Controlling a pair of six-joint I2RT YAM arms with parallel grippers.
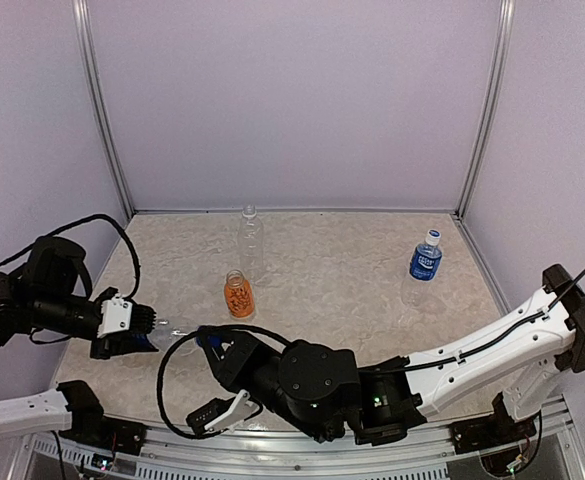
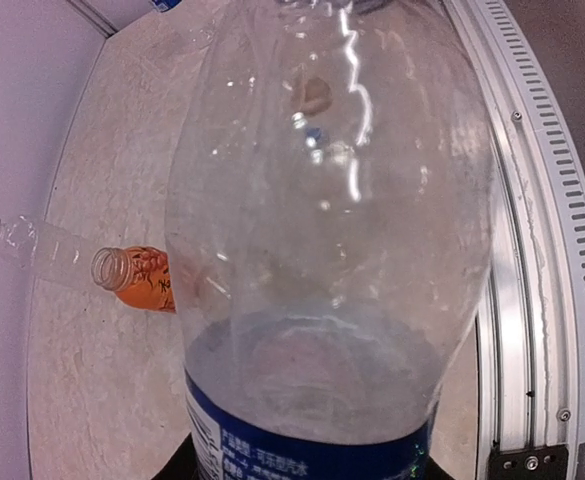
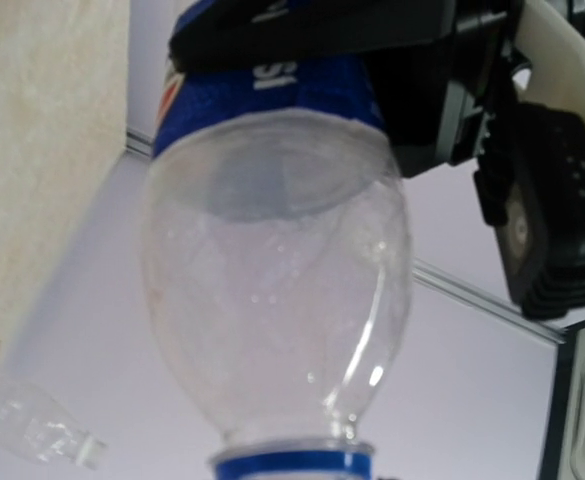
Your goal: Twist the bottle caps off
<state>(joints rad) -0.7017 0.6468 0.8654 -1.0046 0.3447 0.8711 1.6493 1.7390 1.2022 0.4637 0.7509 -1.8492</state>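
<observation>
Top camera looks down from near edge over whole table (image 1: 372, 290); both wrist cameras close-up, sharing Pepsi bottle (image 2: 332, 250) from opposite ends.

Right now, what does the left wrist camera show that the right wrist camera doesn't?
Only the left wrist view: the orange bottle's uncapped mouth, and the metal rail along the table edge. Only the right wrist view: the blue ring at the neck of the Pepsi bottle, and the left arm at its labelled end. Both: that Pepsi bottle close up, and the clear unlabelled bottle beyond it.
</observation>
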